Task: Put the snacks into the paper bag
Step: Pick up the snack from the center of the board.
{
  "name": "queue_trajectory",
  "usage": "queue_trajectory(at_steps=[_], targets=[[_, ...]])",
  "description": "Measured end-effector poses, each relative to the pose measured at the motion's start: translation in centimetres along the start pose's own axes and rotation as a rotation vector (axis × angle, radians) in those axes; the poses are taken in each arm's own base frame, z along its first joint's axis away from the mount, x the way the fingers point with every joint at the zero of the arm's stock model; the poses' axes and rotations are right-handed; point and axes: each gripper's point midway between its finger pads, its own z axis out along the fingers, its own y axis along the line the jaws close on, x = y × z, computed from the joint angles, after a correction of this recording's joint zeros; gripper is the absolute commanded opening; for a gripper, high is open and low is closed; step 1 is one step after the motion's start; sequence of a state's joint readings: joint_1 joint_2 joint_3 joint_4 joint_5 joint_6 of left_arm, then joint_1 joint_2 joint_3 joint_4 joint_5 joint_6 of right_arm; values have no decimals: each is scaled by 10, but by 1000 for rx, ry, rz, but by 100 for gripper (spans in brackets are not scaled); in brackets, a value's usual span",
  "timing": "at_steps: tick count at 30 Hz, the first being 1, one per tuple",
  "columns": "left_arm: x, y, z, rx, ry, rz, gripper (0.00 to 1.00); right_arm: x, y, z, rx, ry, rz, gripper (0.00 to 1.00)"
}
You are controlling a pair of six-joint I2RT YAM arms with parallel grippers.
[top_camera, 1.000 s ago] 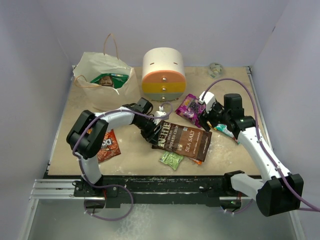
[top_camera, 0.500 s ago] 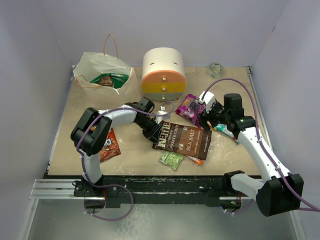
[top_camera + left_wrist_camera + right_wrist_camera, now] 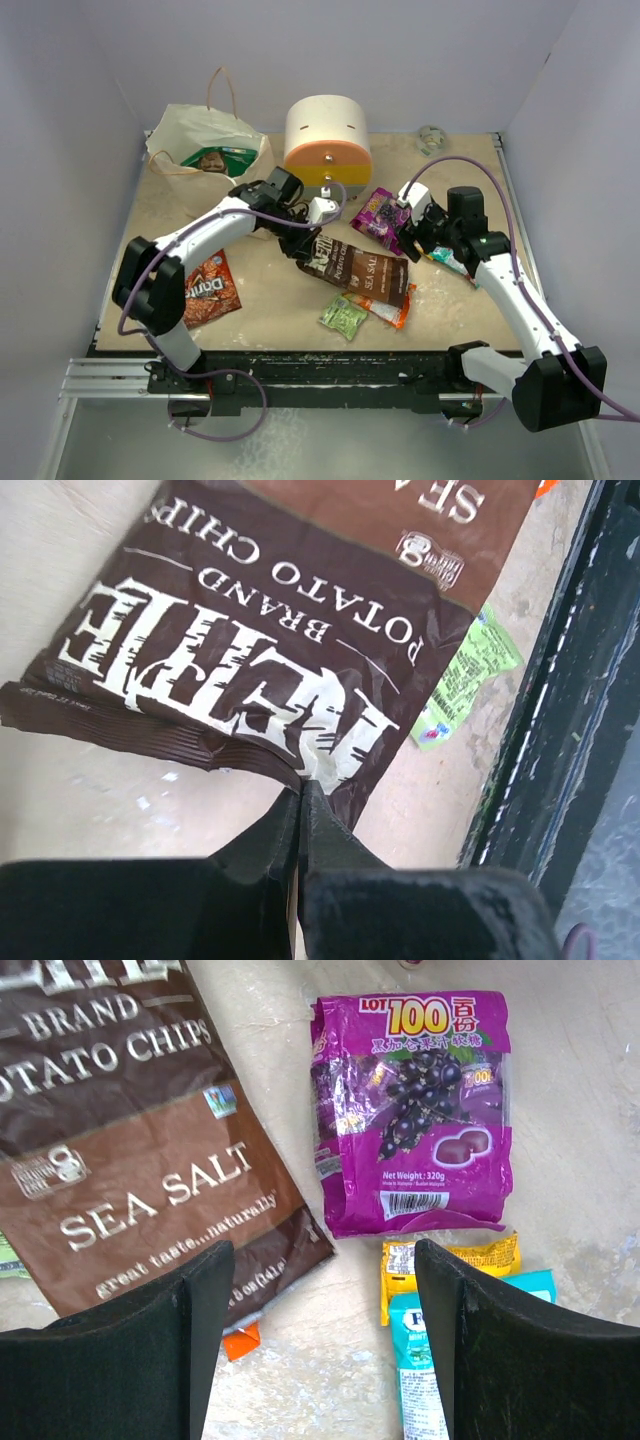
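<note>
My left gripper [image 3: 305,240] [image 3: 300,790] is shut on the edge of the brown potato chip bag [image 3: 356,270] [image 3: 270,650], which slants across mid-table. The right gripper [image 3: 415,235] [image 3: 322,1260] hangs open above bare table, between that bag's lower corner and a teal packet [image 3: 415,1365]. A purple packet [image 3: 410,1110] and a yellow-orange packet [image 3: 450,1258] lie just ahead of it. A lime-green packet [image 3: 343,317] and an orange packet [image 3: 385,308] lie by the front edge, and the red Doritos packet [image 3: 205,290] lies at the left. The paper bag [image 3: 200,125] stands back left with a green packet [image 3: 215,158] inside.
A round white container [image 3: 327,145] with pastel drawers stands at the back centre, right of the paper bag. A small greyish object [image 3: 432,138] sits in the back right corner. Walls close in the table on three sides, and a black rail [image 3: 560,720] runs along the front.
The left gripper has shut on the brown bag's edge and lifted it up. Its arm swung left off the Doritos packet, and the orange packet shows more. The right arm held still.
</note>
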State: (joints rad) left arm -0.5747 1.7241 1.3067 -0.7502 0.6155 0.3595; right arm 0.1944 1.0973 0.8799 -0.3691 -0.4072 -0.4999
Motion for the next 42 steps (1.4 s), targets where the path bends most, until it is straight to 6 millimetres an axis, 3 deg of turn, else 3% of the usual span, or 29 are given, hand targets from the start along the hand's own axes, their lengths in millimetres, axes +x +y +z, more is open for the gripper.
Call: queue_trajectory(at_steps=[14, 19, 31, 38, 42], targets=[[-37, -21, -130, -319, -62, 322, 0, 1, -6, 0, 28, 10, -3, 75], [-46, -35, -161, -366, -97, 400, 0, 2, -6, 0, 31, 12, -3, 75], [-40, -38, -181, -424, -49, 585, 0, 2, -10, 0, 41, 10, 0, 75], [-28, -54, -162, -309, -81, 618, 0, -1, 5, 9, -54, -15, 12, 75], [-34, -61, -155, -258, -118, 631, 0, -16, 23, 22, -181, -56, 17, 76]])
